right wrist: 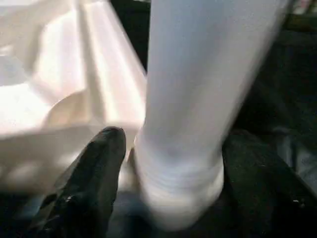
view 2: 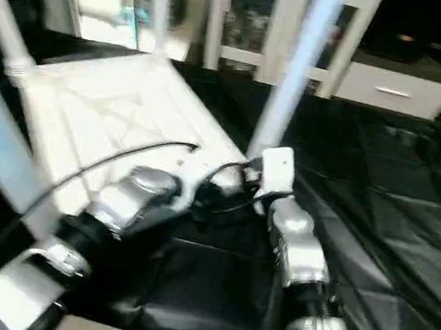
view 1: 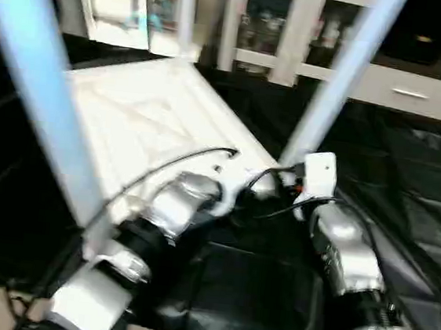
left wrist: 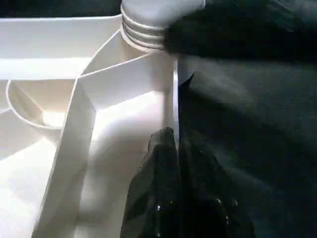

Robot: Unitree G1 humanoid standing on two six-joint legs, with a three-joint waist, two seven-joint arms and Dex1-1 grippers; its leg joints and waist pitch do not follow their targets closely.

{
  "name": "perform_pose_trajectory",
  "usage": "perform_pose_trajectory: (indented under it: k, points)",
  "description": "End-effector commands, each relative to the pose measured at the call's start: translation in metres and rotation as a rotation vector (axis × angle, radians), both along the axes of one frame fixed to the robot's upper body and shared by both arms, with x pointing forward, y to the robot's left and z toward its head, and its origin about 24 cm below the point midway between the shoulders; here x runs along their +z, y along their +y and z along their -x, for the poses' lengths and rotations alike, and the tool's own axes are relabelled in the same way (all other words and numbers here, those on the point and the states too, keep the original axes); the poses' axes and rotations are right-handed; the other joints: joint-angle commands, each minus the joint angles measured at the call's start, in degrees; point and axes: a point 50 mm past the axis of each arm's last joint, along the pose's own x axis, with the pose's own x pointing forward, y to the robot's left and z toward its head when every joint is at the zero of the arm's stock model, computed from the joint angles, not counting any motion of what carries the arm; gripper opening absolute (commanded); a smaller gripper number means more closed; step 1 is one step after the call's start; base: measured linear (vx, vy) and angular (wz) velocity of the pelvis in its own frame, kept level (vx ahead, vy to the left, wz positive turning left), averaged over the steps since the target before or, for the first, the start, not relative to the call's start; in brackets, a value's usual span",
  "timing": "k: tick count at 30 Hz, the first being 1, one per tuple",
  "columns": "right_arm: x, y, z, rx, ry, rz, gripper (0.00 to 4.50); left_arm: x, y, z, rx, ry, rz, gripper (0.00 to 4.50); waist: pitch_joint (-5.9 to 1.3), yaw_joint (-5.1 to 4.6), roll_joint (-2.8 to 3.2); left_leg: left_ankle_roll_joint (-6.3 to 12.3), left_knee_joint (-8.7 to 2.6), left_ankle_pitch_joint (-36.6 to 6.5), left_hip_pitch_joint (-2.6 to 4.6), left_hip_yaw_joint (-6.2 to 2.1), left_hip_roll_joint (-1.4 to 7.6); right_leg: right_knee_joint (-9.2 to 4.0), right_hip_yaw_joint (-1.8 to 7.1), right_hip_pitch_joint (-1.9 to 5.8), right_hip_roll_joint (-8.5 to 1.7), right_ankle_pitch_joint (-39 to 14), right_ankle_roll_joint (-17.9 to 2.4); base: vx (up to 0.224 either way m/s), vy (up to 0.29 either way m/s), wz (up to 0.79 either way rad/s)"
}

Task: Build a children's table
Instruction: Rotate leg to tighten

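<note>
The table top (view 1: 153, 126) lies upside down on black sheeting (view 1: 408, 177), ribbed underside up, in front of a white cabinet (view 1: 298, 31). Legs already stand in its corner sockets: one (view 1: 336, 82) rises from the corner nearest the right arm, another (view 1: 43, 91) from the near corner on the left, and more stand at the far corners.

The left end effector (left wrist: 173, 144) is closed, its dark fingers pinched on the thin edge wall of the top, just beside a socket with a leg seated in it. The right end effector (right wrist: 171, 163) stands slightly open, one finger (right wrist: 99, 163) on each side of the near-right leg's base; the pads look beside the tube rather than pressed on it, so no firm grip is evident.

Judging by the moulded ribs, the top is light, stiff plastic, smooth and likely to slide on the sheeting, so pinning it by the rim makes sense. The legs are hollow, tapered, slick tubes; they seem best held low, near the socket, where a push or twist seats them without levering the corner.
</note>
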Motion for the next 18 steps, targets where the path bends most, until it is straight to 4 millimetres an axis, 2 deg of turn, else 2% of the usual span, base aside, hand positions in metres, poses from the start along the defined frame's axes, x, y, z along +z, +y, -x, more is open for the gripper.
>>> perform_pose_trajectory:
  k: [1,3,5,9,10,11,12,14,16,18]
  points:
    - [0.007,-0.003,0.002,0.035,-0.014,-0.028,3.59,-0.006,0.016,0.003,-0.005,0.012,-0.033,0.0,-3.18,0.36,0.12,0.93,-5.17,-14.6,0.28,-2.01,3.22,-4.43,2.26,2.78,-3.68,-16.1,-11.0,0.0,0.0,0.0]
    - [0.01,-0.008,0.006,0.069,-0.028,-0.032,3.72,-0.008,0.022,0.008,-0.05,0.021,-0.04,0.0,-3.27,0.35,0.34,0.69,-5.05,-14.4,0.69,-1.84,3.32,-4.39,2.39,2.34,-3.56,-15.2,-11.5,0.0,0.0,0.0]
    - [0.014,-0.014,0.011,0.111,-0.038,-0.031,3.98,-0.011,0.029,0.015,-0.092,0.045,-0.049,0.0,-3.23,0.34,0.46,0.8,-5.11,-13.1,0.62,-1.74,3.44,-3.91,2.39,2.37,-3.35,-11.8,-12.3,0.0,0.0,0.0]
    - [0.023,-0.028,0.016,0.173,-0.059,-0.049,4.21,-0.013,0.037,0.025,-0.199,0.062,-0.05,0.0,-3.22,0.44,0.57,1.08,-5.05,-12.6,0.77,-1.57,3.44,-3.67,2.46,2.34,-3.37,-9.7,-13.1,0.0,0.0,0.0]
    - [0.023,-0.028,0.016,0.173,-0.059,-0.049,4.31,-0.013,0.037,0.025,-0.199,0.062,-0.05,0.0,-3.11,0.47,0.58,1.17,-5.1,-13.1,0.74,-1.55,3.43,-3.74,2.48,2.34,-3.35,-10.1,-13.3,0.0,0.0,0.0]
    - [0.028,-0.034,0.024,0.297,-0.036,-0.074,4.41,-0.011,0.038,0.031,-0.28,0.071,-0.024,0.0,-3.02,0.52,0.53,1.2,-5.18,-14.3,0.76,-1.61,3.45,-3.85,2.44,2.47,-3.33,-11.3,-13.4,0.0,0.0,0.0]
    - [0.028,-0.034,0.024,0.297,-0.036,-0.074,4.47,-0.011,0.038,0.031,-0.28,0.071,-0.024,0.0,-3.02,0.64,0.49,1.28,-5.17,-14.6,0.75,-1.63,3.55,-3.88,2.48,2.55,-3.43,-11.6,-13.2,0.0,0.0,0.0]
    - [0.026,-0.042,0.037,0.489,0.053,-0.029,4.47,-0.008,0.039,0.042,-0.385,0.123,0.005,0.0,-2.96,0.8,0.62,1.25,-5.17,-15.2,0.91,-1.59,3.64,-3.96,2.5,2.39,-3.41,-12.8,-13.1,0.0,0.0,0.0]
    - [0.025,-0.045,0.041,0.535,0.066,0.001,4.47,-0.007,0.04,0.046,-0.427,0.129,0.004,0.0,-2.78,0.93,0.62,1.07,-5.25,-15.0,0.81,-1.5,3.68,-4.04,2.58,2.2,-3.54,-13.3,-13.2,0.0,0.0,0.0]
    - [0.027,-0.049,0.042,0.581,0.081,-0.014,4.47,-0.005,0.038,0.051,-0.48,0.141,0.031,0.0,-2.86,1.06,0.36,0.83,-5.17,-15.2,0.84,-1.51,3.63,-3.99,2.55,2.15,-3.58,-14.1,-13.2,0.0,0.0,0.0]
